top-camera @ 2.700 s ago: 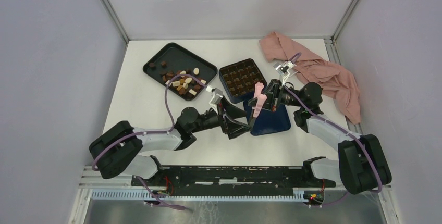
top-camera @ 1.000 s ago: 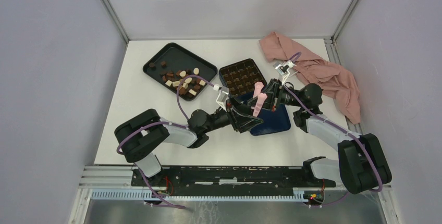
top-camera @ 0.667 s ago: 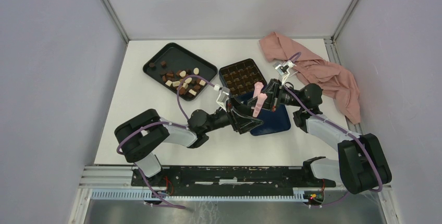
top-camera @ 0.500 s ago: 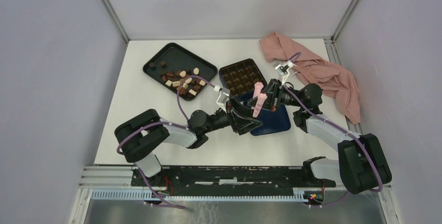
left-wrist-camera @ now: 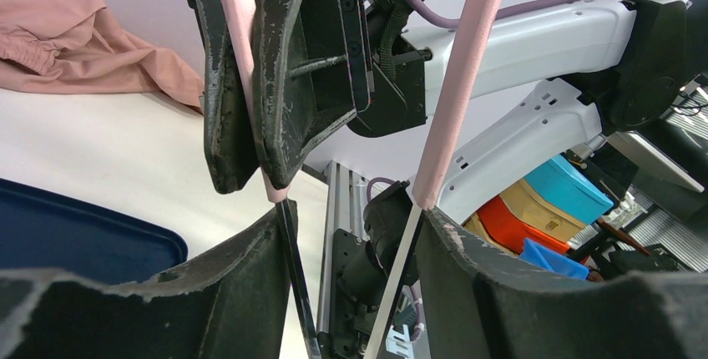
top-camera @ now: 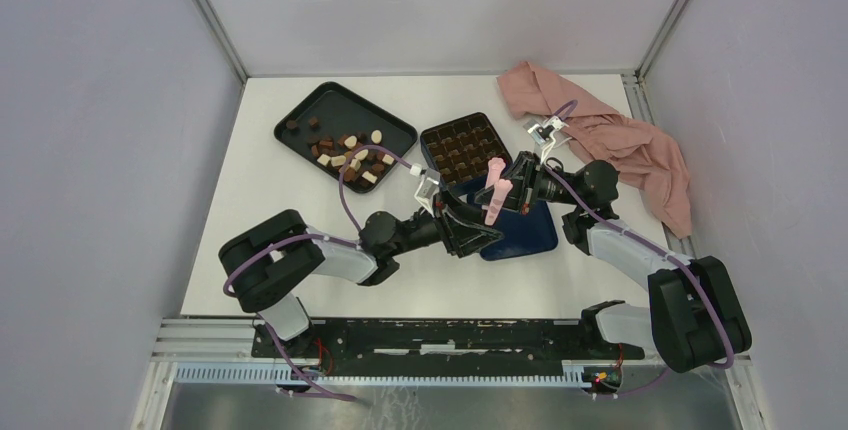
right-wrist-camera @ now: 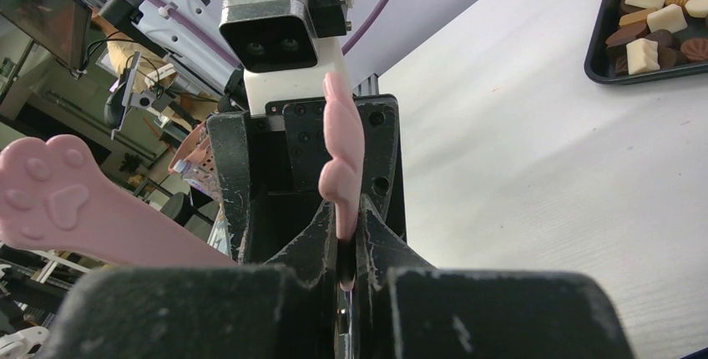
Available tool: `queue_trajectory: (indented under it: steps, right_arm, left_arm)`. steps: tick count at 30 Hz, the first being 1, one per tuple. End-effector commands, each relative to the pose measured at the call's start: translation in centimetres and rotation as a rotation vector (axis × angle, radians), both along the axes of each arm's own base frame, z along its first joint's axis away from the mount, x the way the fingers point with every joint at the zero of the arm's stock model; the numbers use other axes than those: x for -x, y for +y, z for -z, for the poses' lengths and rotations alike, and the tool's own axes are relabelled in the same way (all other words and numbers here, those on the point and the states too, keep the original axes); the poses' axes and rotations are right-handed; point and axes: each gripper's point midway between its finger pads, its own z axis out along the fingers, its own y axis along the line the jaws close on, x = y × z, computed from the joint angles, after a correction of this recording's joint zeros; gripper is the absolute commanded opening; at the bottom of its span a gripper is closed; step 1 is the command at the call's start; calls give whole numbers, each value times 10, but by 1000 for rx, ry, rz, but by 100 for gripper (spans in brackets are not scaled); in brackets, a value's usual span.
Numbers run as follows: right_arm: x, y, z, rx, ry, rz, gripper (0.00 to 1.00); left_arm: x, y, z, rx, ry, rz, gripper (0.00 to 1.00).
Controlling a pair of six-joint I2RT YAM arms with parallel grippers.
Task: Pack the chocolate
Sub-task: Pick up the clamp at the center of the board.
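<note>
Packing looks not yet begun: the box [top-camera: 462, 150] by the surface's far edge holds no pieces, while a pile of chocolate [top-camera: 350, 155] waits in the tray [top-camera: 300, 115] far left. The right gripper [right-wrist-camera: 346, 225] pinches pink tongs [right-wrist-camera: 341, 150]; the left gripper [left-wrist-camera: 351, 221] stands wide around their legs.

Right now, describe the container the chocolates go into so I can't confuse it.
At the far middle of the white table, between the black tray on the left and the pink cloth on the right, sits a dark blue square box. Unlike the open tray and the flat blue lid just nearer, its inside is divided into a grid of small compartments.
</note>
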Motion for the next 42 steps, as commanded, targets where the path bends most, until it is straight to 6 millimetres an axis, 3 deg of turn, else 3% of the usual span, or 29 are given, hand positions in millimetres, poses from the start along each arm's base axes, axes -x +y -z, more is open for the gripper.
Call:
queue_trajectory:
  steps: [1, 17, 30, 33, 42]
  right_arm:
    - [0, 1, -12, -16, -69, -3, 1]
    - [0, 1, -10, -13, -64, -3, 3]
    - [-1, 1, -9, -2, -74, -6, 7]
    - [-4, 1, -7, 16, -96, 2, 11]
    - [-4, -4, -11, 48, -238, 6, 44]
  left_arm:
    - [11, 20, -70, 241, -161, -11, 58]
    - [11, 18, -78, 261, -153, -4, 61]
    - [14, 20, -71, 246, -145, 8, 48]
    - [14, 24, -70, 245, -134, 1, 48]
    - [16, 33, -67, 244, -65, 24, 47]
